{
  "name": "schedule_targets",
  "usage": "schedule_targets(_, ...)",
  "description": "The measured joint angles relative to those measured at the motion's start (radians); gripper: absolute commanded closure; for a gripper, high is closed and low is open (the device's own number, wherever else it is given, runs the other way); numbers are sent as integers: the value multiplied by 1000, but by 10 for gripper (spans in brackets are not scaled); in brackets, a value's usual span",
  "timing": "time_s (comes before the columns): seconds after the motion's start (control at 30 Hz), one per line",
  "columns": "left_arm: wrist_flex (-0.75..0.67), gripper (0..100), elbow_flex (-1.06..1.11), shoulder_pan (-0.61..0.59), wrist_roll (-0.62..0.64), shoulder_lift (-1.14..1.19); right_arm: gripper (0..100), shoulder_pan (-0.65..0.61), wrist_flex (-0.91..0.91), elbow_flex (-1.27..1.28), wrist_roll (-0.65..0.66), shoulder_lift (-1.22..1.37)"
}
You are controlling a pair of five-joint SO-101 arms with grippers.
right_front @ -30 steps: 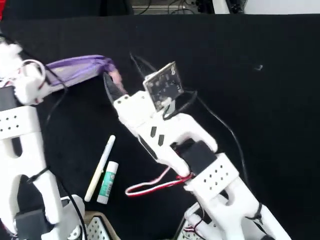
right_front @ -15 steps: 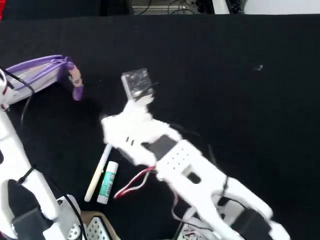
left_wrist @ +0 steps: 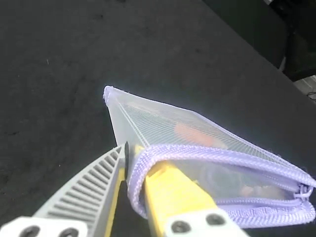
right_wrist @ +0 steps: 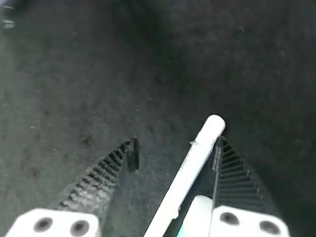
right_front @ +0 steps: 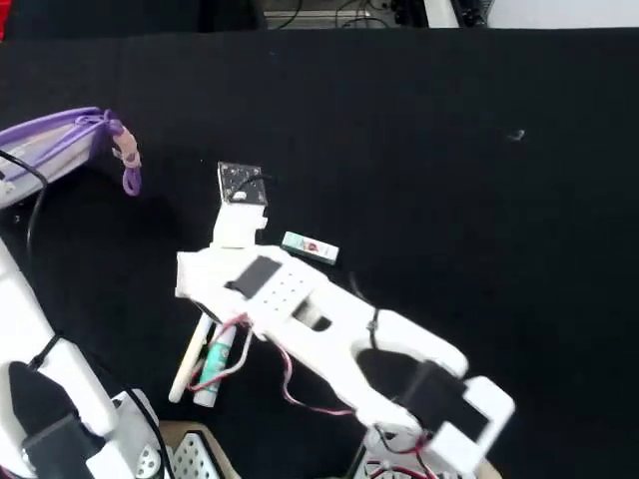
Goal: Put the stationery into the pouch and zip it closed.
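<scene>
pouch point(right_front: 55, 140): purple mesh, held at the far left of the black table point(right_front: 479, 200); something orange shows faintly through the mesh
left gripper point(left_wrist: 134, 158): clamped on the pouch's rim, yellow finger inside the mouth, ribbed finger outside
pen point(right_front: 185, 364): white, lying near left, just beside the glue stick
glue stick point(right_front: 213, 367): white and green, alongside the pen, partly under the right arm point(right_front: 329, 329)
right gripper point(right_wrist: 175, 148): fingers apart, low over the table, pen tip between them
small white block point(right_front: 310, 247): on the table just right of that arm's wrist
</scene>
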Motion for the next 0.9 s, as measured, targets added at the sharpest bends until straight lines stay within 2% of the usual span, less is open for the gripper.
schedule_targets(0.27, -3, 971, 0, 0, 0, 0, 769, 0, 216, -244, -112, 281)
schedule_targets(0.4, -3, 971, 0, 0, 0, 0, 780, 0, 362, -410, -126, 425)
schedule_targets(0.57, -3, 971, 0, 0, 0, 0, 966, 18, 552, -631, -126, 583)
schedule_targets(0.63, -3, 971, 0, 0, 0, 0, 985, 31, 609, -712, -126, 643)
schedule_targets(0.8, -3, 971, 0, 0, 0, 0, 988, 61, 753, -916, -9, 787)
schedule_targets(0.9, -3, 971, 0, 2, 0, 0, 988, 72, 867, -1053, 17, 855)
